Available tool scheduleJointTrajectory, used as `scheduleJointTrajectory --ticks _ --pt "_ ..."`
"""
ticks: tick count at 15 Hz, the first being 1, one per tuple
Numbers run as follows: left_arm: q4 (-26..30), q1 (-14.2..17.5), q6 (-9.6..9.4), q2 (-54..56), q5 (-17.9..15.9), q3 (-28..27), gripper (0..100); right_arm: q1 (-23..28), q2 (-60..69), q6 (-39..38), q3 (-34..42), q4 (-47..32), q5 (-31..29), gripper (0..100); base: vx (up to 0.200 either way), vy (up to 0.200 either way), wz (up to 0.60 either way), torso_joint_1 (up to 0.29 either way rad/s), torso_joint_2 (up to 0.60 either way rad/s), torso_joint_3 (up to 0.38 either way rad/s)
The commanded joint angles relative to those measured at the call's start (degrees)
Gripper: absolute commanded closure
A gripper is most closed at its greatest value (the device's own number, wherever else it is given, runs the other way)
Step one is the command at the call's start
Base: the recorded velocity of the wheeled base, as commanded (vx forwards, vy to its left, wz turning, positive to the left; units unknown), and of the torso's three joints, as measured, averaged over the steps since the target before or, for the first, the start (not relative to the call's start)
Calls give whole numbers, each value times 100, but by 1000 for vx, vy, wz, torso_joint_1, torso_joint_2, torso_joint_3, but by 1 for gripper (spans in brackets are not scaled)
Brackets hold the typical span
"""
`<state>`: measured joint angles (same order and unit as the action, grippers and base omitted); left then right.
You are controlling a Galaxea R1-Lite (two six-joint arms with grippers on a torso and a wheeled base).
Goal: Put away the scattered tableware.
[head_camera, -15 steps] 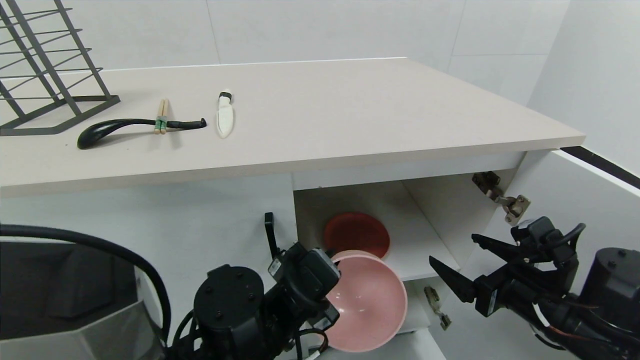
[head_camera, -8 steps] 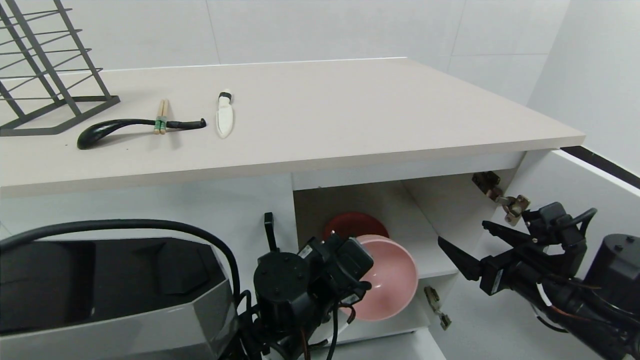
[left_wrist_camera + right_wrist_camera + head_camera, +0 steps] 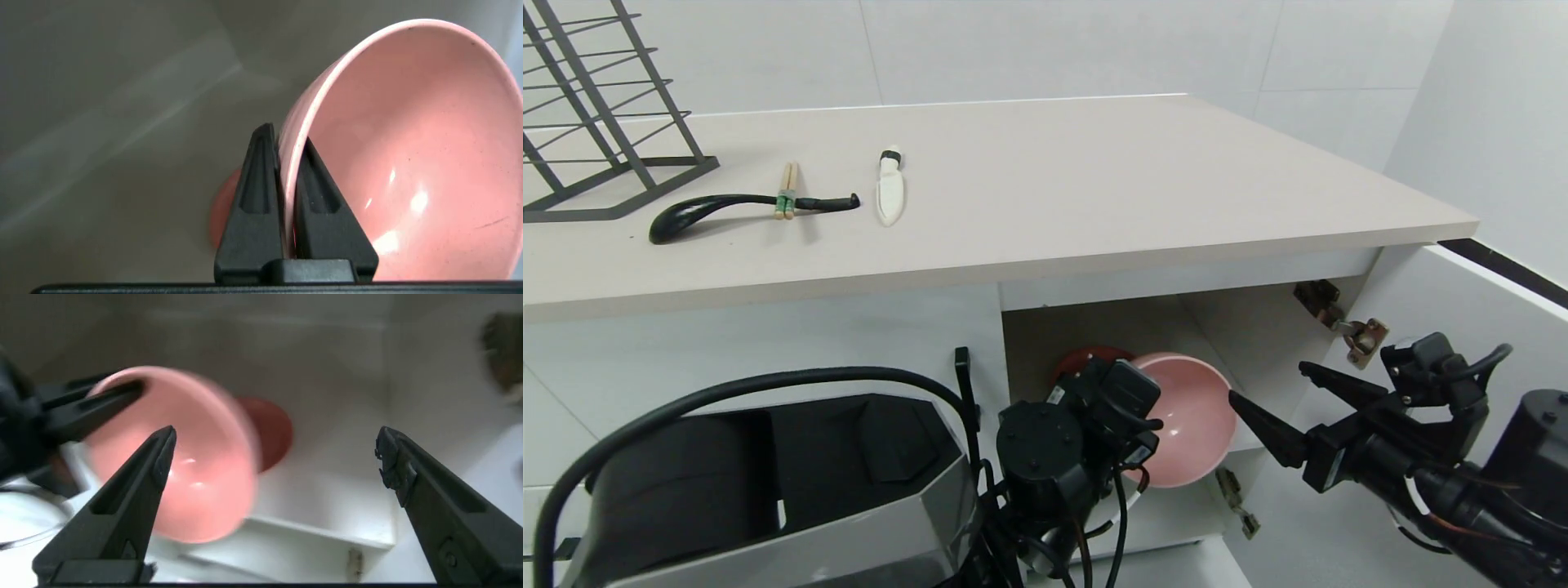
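Observation:
My left gripper (image 3: 1147, 437) is shut on the rim of a pink bowl (image 3: 1188, 416), holding it tilted at the mouth of the open cabinet. In the left wrist view its fingers (image 3: 260, 196) pinch the pink bowl's (image 3: 409, 163) rim. A red plate (image 3: 1082, 359) lies on the cabinet shelf behind the bowl, also seen as a red plate (image 3: 270, 429) in the right wrist view. My right gripper (image 3: 1270, 400) hangs open just right of the bowl, by the open door. On the countertop lie a black ladle (image 3: 735, 208), chopsticks (image 3: 786, 190) and a white knife (image 3: 890, 189).
A dark wire rack (image 3: 596, 106) stands at the countertop's (image 3: 1094, 171) far left. The cabinet door (image 3: 1470, 302) stands open on the right, with hinges (image 3: 1343, 322) on the side wall. A black handle (image 3: 964, 380) is on the shut door to the left.
My left arm has carried the pink bowl forward toward the cabinet shelf, now covering most of the red plate. The right gripper shifted slightly and stays open.

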<state>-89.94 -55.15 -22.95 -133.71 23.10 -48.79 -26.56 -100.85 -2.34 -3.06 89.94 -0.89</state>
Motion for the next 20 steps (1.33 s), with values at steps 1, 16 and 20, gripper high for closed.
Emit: scheduleJointTrajectory --ticks 1,16,20 --pt "-6 -110 2 -15 1 -52 100 -33 -303 -12 -2 6 1 0 0 0 0 0 0 0" --pt "-6 -233 740 38 10 -324 100 529 -963 6 -283 6 -219 0 0 0 0 0 0 0" --pt "-6 -233 837 46 124 -404 100 380 -945 -3 -230 6 -219 0 0 0 0 0 0 0"
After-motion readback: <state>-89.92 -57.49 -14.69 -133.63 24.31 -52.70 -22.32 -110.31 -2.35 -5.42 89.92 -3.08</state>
